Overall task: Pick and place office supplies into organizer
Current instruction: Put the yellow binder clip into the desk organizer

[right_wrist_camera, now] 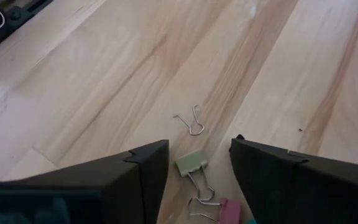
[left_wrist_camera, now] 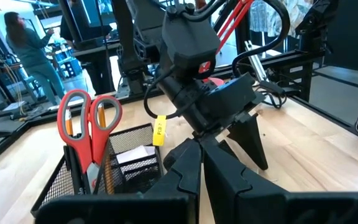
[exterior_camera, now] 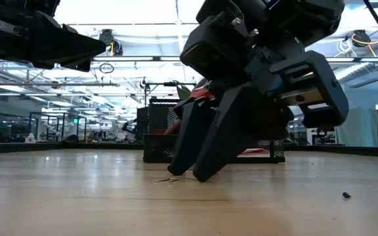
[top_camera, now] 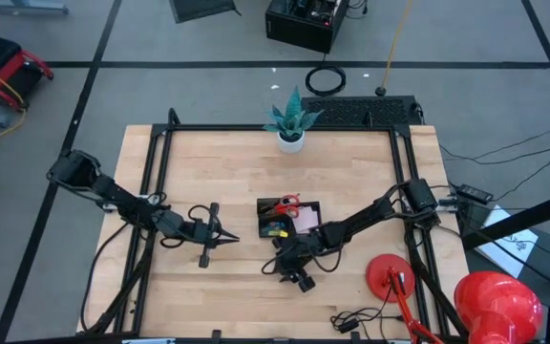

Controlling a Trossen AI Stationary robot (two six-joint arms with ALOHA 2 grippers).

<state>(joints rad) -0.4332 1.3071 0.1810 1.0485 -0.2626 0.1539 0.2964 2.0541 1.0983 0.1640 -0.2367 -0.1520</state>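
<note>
The black mesh organizer (top_camera: pixel 311 208) stands mid-table. In it the red-handled scissors (left_wrist_camera: pixel 89 118) stand upright with the handles up, beside an orange pencil (left_wrist_camera: pixel 112 112), a yellow piece (left_wrist_camera: pixel 160 129) and the pink sticky-note pad (top_camera: pixel 306 220). My right gripper (right_wrist_camera: pixel 199 163) is open just near of the organizer, tips down at the table. A pale green binder clip (right_wrist_camera: pixel 191 163) lies between its fingers, untouched as far as I can see. A pink clip (right_wrist_camera: pixel 230 211) and a loose wire loop (right_wrist_camera: pixel 191 122) lie beside it. My left gripper (top_camera: pixel 229 239) is shut and hovers to the organizer's left.
A white plant pot (top_camera: pixel 291 141) stands at the far edge. The red lamp (top_camera: pixel 493 301) and its round base (top_camera: pixel 388 277) sit at the near right with a cable (top_camera: pixel 351 320). Bare wood lies left and near. A person (left_wrist_camera: pixel 27 46) stands in the room beyond.
</note>
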